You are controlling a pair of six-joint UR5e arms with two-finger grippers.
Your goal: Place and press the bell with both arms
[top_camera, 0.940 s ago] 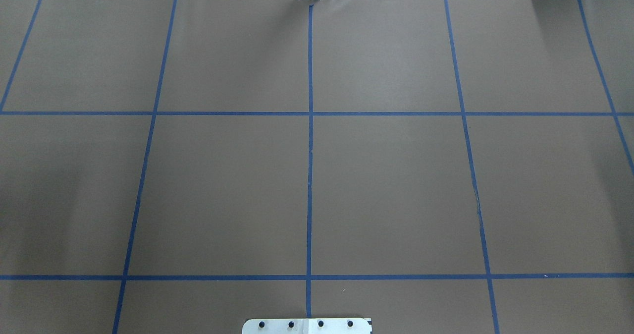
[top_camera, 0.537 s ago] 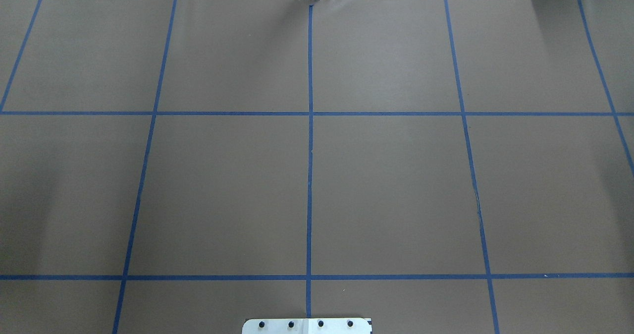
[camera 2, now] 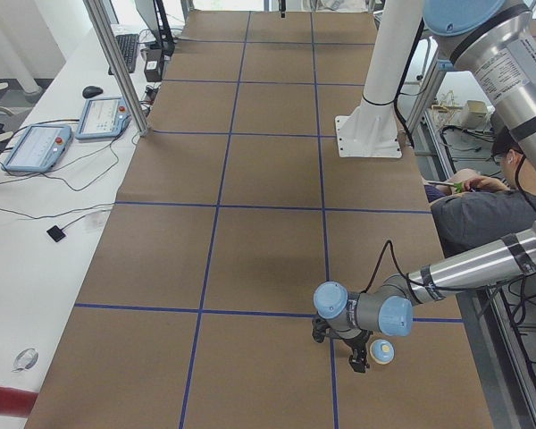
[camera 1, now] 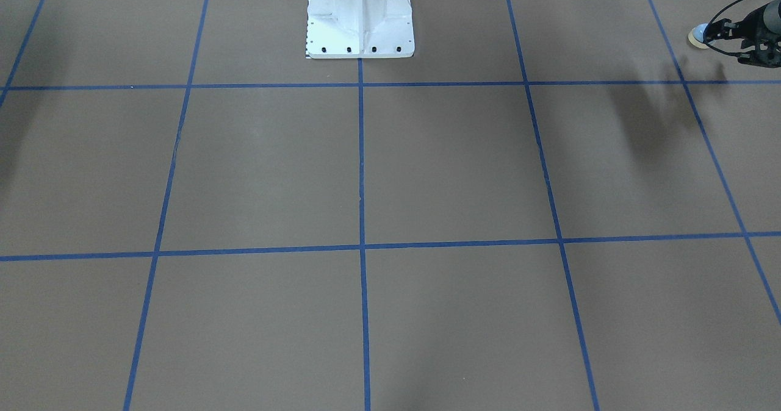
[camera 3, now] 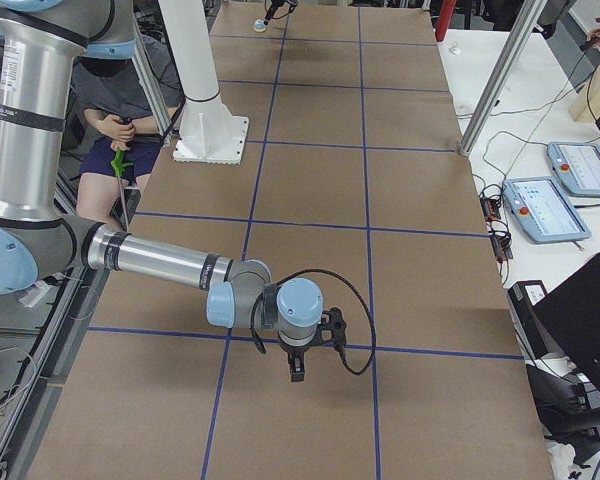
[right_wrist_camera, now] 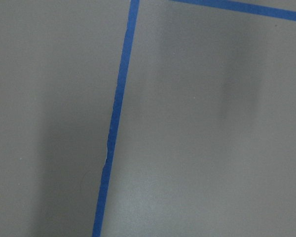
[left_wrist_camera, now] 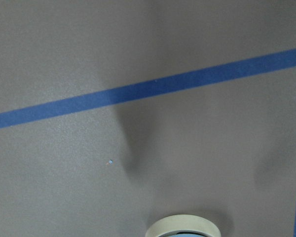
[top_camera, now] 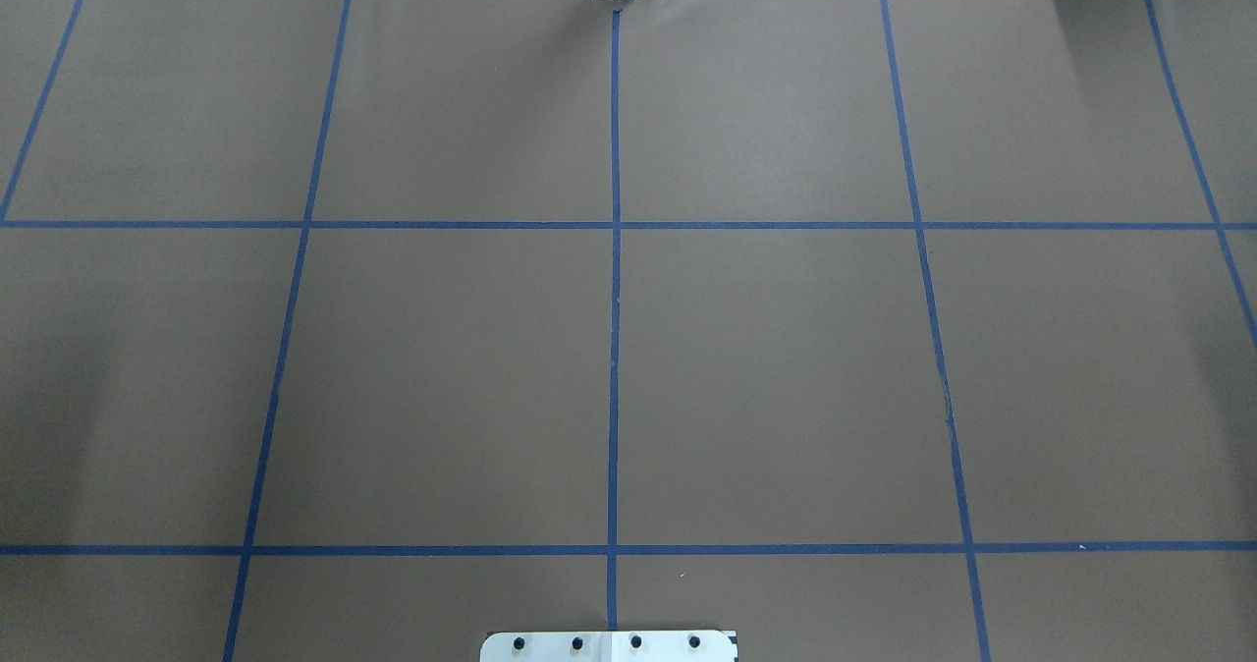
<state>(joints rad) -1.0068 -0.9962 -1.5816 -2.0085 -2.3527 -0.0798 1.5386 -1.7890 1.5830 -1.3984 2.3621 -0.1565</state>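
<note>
Bell (camera 2: 381, 350) near table's (camera 2: 250, 232) left end, just beside left gripper (camera 2: 358, 359) tip; button faces up, axis roughly vertical. Left jaws: open. Right gripper (camera 3: 297, 370) low over right end, jaws: open.

- Overhead view, the only one with earlier pictures to hold against: across the brown mat (top_camera: 766, 367) and its blue tape grid (top_camera: 614, 348) no shift can be made out.
- The soft shadow (top_camera: 88, 387) at the mat's 9 o'clock side is too faint to say whether it has drifted.
- The bell (camera 1: 697, 35), the left gripper (camera 1: 720, 31) and the right gripper (camera 3: 296, 372) lie outside the overhead view, then as now, so whether any of them has moved, opened or closed cannot be told.
</note>
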